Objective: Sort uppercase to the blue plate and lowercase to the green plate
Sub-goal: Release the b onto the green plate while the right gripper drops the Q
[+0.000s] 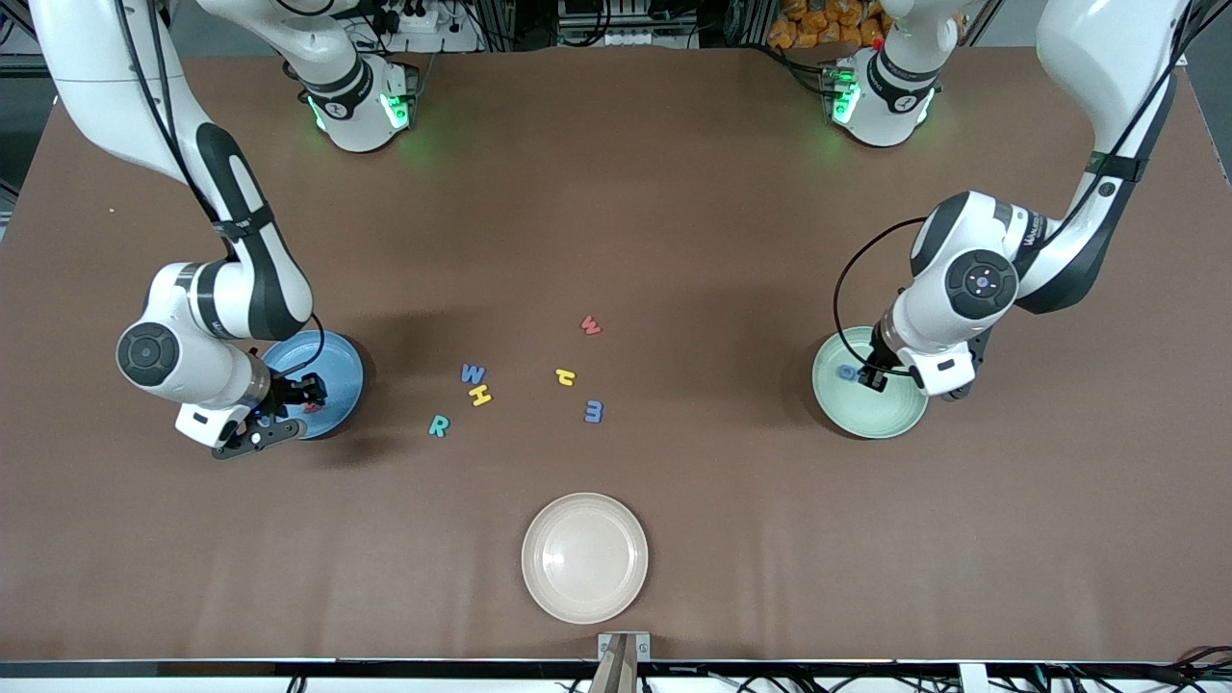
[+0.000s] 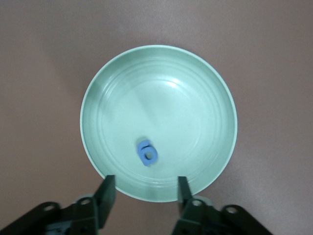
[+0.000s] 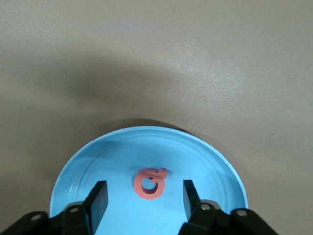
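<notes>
The red Q [image 3: 150, 182], a small foam capital, lies flat in the glossy blue plate [image 3: 98, 161], between the spread, empty fingers of the right gripper [image 3: 143, 198] just above it. The blue g [image 2: 147, 152] lies in the ridged mint green plate [image 2: 161, 83], the left gripper [image 2: 145, 195] over it, likewise agape. In the front view the red Q is partly masked by the right gripper. Nearer the table's middle than the blue plate lie W [image 1: 473, 372], H [image 1: 480, 395] and R [image 1: 439, 425].
</notes>
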Robot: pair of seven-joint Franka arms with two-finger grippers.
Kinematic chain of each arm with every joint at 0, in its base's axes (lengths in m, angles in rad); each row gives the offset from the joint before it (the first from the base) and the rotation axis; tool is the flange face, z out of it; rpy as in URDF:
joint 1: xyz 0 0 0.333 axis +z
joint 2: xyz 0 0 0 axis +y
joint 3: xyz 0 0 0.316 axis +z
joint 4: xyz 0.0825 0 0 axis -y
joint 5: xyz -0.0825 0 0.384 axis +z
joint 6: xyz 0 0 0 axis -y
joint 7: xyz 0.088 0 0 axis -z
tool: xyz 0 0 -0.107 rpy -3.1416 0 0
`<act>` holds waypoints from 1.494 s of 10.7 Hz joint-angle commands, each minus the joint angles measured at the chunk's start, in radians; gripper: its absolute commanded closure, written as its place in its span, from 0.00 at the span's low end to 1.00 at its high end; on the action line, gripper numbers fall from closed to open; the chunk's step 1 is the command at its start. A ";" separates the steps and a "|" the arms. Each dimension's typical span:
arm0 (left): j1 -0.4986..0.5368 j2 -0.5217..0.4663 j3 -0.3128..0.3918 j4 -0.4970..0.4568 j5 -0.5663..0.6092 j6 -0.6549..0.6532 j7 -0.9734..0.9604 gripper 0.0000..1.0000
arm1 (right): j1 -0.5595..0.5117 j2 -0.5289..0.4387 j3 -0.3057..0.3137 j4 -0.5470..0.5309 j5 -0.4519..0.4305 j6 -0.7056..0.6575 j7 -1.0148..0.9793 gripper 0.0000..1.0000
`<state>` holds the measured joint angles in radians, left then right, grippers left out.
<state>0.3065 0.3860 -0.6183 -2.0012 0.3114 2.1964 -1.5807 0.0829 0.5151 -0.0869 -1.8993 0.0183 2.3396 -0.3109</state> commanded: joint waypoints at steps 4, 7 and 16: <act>-0.085 0.080 -0.008 0.085 0.048 0.016 -0.004 0.00 | 0.096 -0.018 0.064 -0.006 0.019 0.056 0.486 0.30; -0.184 0.209 0.000 0.243 0.084 0.014 -0.056 0.00 | 0.129 -0.007 0.093 -0.006 0.026 0.153 0.665 0.33; -0.360 0.319 0.002 0.386 0.087 0.011 -0.021 0.00 | 0.218 0.097 0.105 -0.007 0.025 0.372 0.883 0.39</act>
<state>-0.0131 0.6619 -0.6212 -1.6732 0.3713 2.2199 -1.6081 0.2951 0.6043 0.0205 -1.9067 0.0331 2.6942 0.5464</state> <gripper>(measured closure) 0.000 0.383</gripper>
